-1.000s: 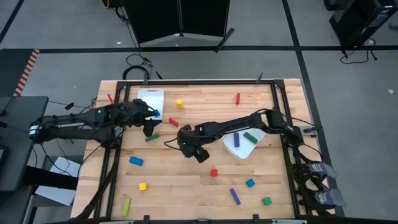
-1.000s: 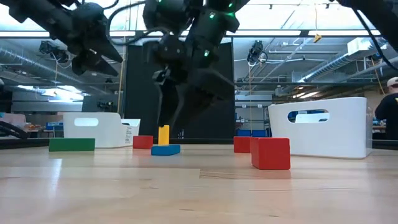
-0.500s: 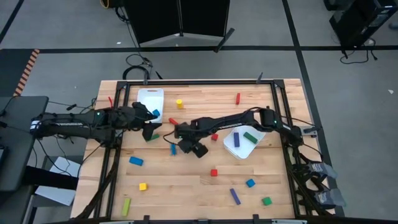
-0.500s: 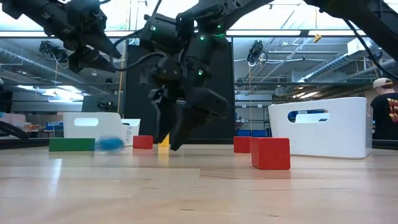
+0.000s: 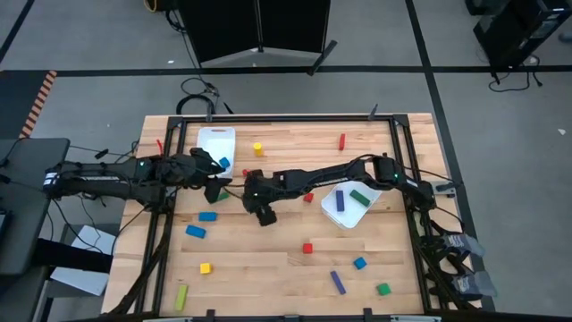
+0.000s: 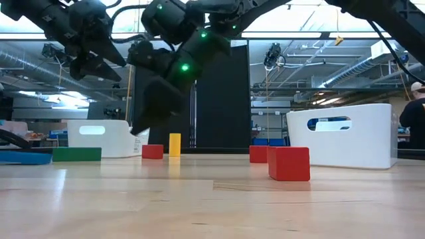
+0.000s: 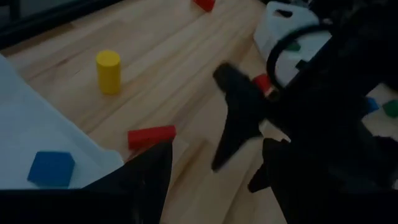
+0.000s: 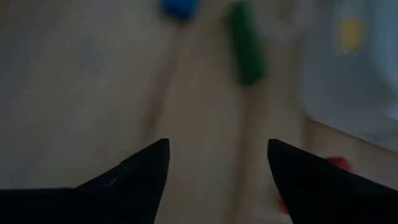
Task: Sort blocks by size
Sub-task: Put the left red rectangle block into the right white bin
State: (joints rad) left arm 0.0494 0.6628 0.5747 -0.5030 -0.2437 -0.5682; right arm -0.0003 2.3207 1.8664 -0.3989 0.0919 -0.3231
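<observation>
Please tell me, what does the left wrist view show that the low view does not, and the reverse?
Only the left wrist view: a blue cube lying inside the white bin. Only the low view: the long green block and the large red cube in front. Both: the upright yellow block, and the right pincer, open above the table.

My wooden table [image 5: 268, 259] carries 2 white bins: one [image 5: 215, 141] at the far left holding a blue cube, one [image 5: 344, 208] at right with a purple and a green bar. Loose on the boards lie a yellow cylinder [image 5: 257, 148], red cube [image 5: 307, 248], blue bar [image 5: 207, 216] and yellow-green bar [image 5: 181, 296].
</observation>
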